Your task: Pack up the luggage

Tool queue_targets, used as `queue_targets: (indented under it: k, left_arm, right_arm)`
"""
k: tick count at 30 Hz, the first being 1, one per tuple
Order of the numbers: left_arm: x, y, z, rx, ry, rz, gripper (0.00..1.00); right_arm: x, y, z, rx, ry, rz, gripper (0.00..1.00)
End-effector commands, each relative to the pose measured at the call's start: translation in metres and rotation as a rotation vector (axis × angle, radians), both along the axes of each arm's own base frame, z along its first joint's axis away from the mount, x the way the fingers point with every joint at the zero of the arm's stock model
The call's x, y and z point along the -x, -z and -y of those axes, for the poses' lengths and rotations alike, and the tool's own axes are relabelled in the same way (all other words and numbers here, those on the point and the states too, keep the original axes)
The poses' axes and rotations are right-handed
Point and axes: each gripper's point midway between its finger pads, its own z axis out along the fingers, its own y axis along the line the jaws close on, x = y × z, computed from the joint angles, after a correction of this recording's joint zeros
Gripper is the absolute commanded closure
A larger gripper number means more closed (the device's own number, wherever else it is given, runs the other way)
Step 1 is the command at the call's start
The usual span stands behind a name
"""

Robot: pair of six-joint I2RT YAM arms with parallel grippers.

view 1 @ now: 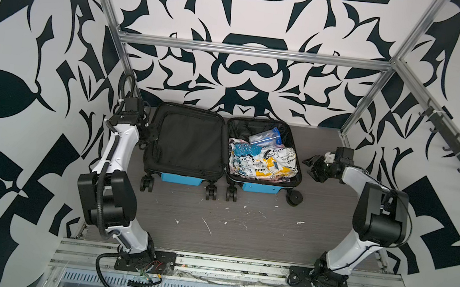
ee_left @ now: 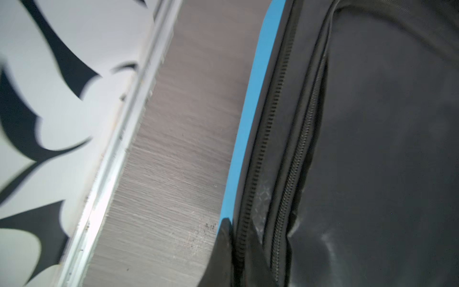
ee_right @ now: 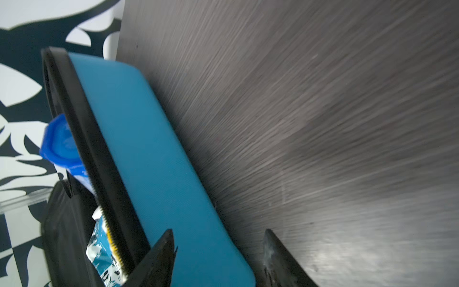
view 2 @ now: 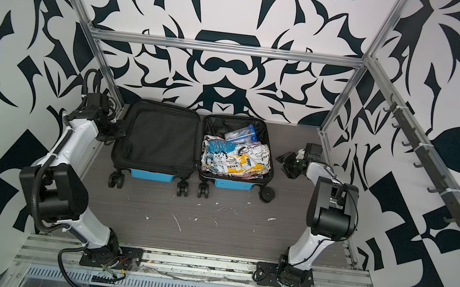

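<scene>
Just one luggage (view 1: 186, 145), four wheels (view 1: 146, 183); print on the clothes (view 1: 263, 161) was unreadable. Left gripper (ee_left: 237, 228) pinched its rim, right gripper (ee_right: 218, 232) gaped beside it.

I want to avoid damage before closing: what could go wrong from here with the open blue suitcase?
1. The left gripper is shut on only the thin black zipper band of the bright blue hard-shell suitcase; if it lifts that empty half, the pinch may slip.
2. The clear pouch with a blue cap seems to stand above the rim, beside the printed clothes; it might jam the closing halves.
</scene>
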Motion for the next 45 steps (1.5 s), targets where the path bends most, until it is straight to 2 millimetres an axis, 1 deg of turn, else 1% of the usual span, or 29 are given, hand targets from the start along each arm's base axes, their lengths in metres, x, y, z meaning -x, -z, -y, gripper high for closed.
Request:
queue_targets:
  k: [1,3,9,13,15,19,23,28,32,36,37,41,43,45]
  left_arm:
    - [-0.010,-0.079,0.018,0.080,-0.033,0.234,1.00]
    - [-0.008,-0.099,0.026,0.083,-0.016,0.275,1.00]
    - [0.001,-0.147,0.054,0.088,0.034,0.369,1.00]
    - [0.006,-0.184,0.075,0.052,0.073,0.442,1.00]
    - [0.009,-0.204,0.090,0.023,0.104,0.477,1.00]
    - [0.014,-0.233,0.123,-0.017,0.165,0.532,1.00]
    - [0.018,-0.249,0.159,-0.038,0.224,0.574,1.00]
    - [0.026,-0.255,0.211,-0.076,0.307,0.599,1.00]
    - [0.034,-0.253,0.260,-0.086,0.377,0.622,1.00]
    - [0.040,-0.244,0.309,-0.134,0.442,0.621,1.00]
    - [0.042,-0.243,0.319,-0.144,0.451,0.623,1.00]
    - [0.050,-0.235,0.366,-0.184,0.502,0.642,1.00]
    - [0.052,-0.226,0.388,-0.190,0.526,0.637,1.00]
    - [0.056,-0.212,0.412,-0.180,0.555,0.623,1.00]
  right_arm:
    - [-0.003,-0.011,-0.011,-0.002,-0.023,0.051,0.41]
    - [-0.002,-0.007,-0.022,0.004,-0.054,0.042,0.42]
    - [0.002,0.001,-0.057,0.020,-0.128,0.026,0.43]
    - [0.004,0.006,-0.078,0.019,-0.148,0.022,0.44]
    - [0.006,0.008,-0.092,0.015,-0.157,0.025,0.44]
    - [0.009,0.011,-0.120,0.005,-0.190,0.026,0.45]
    - [0.015,0.014,-0.146,-0.011,-0.212,0.024,0.45]
    - [0.021,0.011,-0.172,-0.017,-0.247,0.037,0.46]
    - [0.026,0.009,-0.188,-0.017,-0.270,0.043,0.46]
    - [0.030,0.009,-0.199,-0.020,-0.285,0.047,0.46]
    - [0.031,0.008,-0.201,-0.022,-0.289,0.049,0.46]
    - [0.035,0.012,-0.209,-0.034,-0.296,0.044,0.46]
    - [0.036,0.014,-0.210,-0.043,-0.295,0.044,0.46]
    - [0.037,0.016,-0.210,-0.046,-0.295,0.045,0.46]
